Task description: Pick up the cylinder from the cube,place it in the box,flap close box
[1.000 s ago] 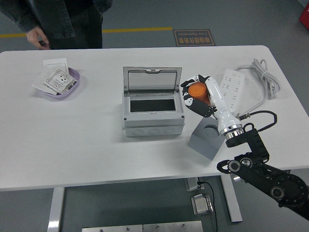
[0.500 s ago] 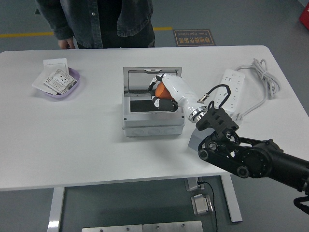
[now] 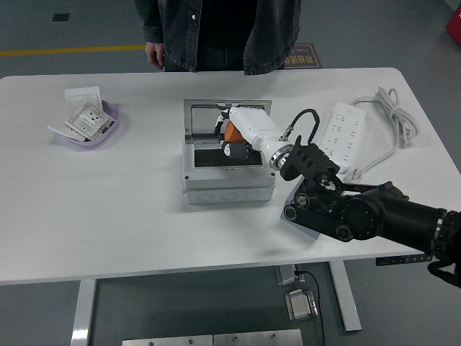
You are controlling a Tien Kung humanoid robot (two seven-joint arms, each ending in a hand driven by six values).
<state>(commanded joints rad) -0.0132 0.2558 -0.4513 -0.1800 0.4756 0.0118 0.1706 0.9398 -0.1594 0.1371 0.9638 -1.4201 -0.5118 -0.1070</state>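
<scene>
Cylinder (image 3: pixel 230 133), orange, sits gripped in the curled fingers of the right robot hand (image 3: pixel 236 134), held over the open interior of the grey junction box (image 3: pixel 228 180). Nearest the camera, the black right arm (image 3: pixel 360 213) comes in from the lower right and hides most of the grey cube (image 3: pixel 288 209) beside the box's right side, so only a sliver of the cube shows. From the arm a white forearm reaches left across the box's right wall to the dark opening, where the hand's fingers are wrapped around the cylinder; whether the cylinder touches the box floor cannot be told. Behind the hand the box's hinged flap (image 3: pixel 209 115) stands upright. To the right on the white tabletop (image 3: pixel 108 216) lies a white power strip (image 3: pixel 342 133) with its coiled cable (image 3: pixel 392 115). At far left a purple dish (image 3: pixel 97 126) holds white printed packets (image 3: pixel 88 119). Beyond the far edge a person (image 3: pixel 209 32) in a dark jacket stands, one hand hanging near the edge.
</scene>
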